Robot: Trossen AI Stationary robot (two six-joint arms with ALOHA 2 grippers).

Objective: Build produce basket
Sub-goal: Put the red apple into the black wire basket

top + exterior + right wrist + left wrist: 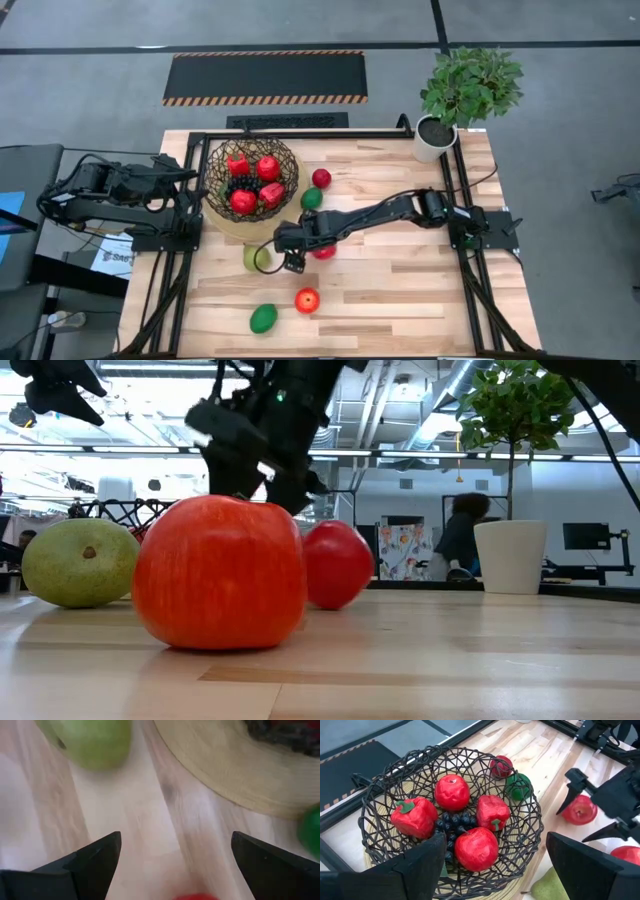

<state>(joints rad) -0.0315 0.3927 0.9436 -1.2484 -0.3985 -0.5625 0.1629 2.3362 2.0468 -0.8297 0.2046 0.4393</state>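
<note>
The dark open-weave basket [252, 180] stands at the table's far left. It holds two red apples, two red peppers and a dark grape bunch [452, 822]. My right gripper [284, 253] is open just above the table near the basket. A yellow-green pear [255, 258] lies ahead of its fingers and also shows in the right wrist view [92, 740]. A red apple [323, 252] lies under its wrist. My left gripper [185, 180] is open and empty at the basket's left rim, above it.
A red apple [321, 178] and a green oval [312, 198] lie right of the basket. Another red apple [307, 300] and a green oval [263, 318] lie near the front edge. A potted plant [437, 135] stands at the far right corner. A person [462, 535] is in the room behind.
</note>
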